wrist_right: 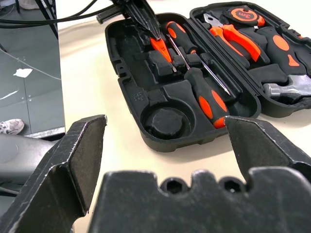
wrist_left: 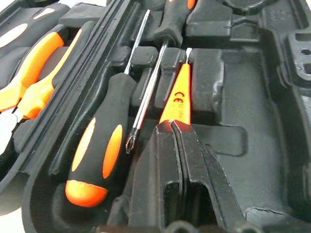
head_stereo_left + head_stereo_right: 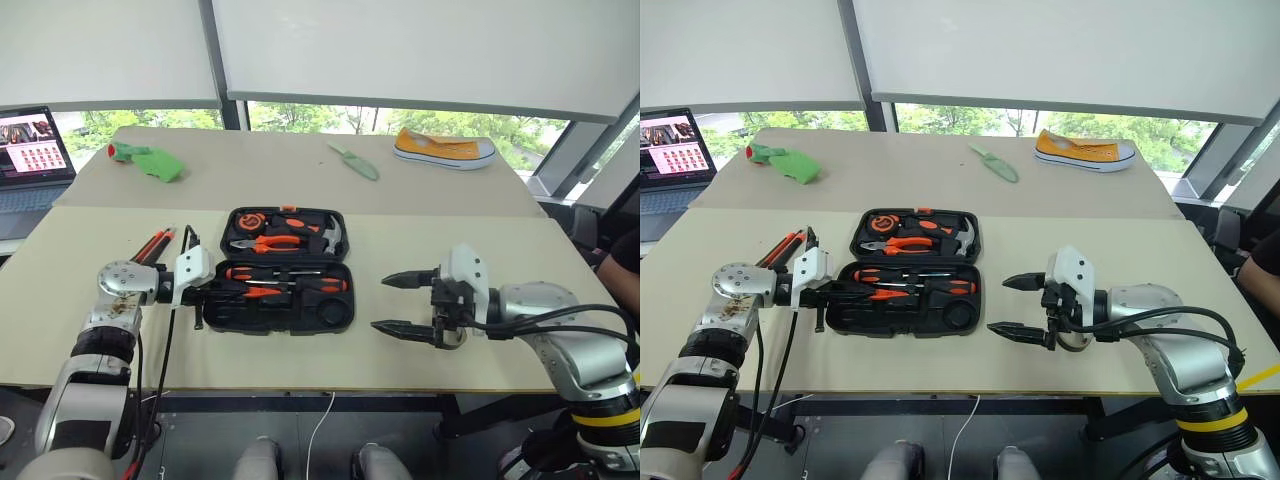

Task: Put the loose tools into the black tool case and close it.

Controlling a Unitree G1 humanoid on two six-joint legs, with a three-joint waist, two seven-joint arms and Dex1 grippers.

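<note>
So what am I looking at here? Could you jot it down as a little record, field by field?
Case: black tool case lying open on the table, tools in both halves
Left hand: left hand shut on a small orange screwdriver, holding it over the slots in the near half
Right hand: right hand open, holding nothing, beside the case
Still loose: orange-and-black tools on the table left of the case
Lid: not yet closed
Also on the far table: yellow shoe, pale green trowel-shaped tool
</note>
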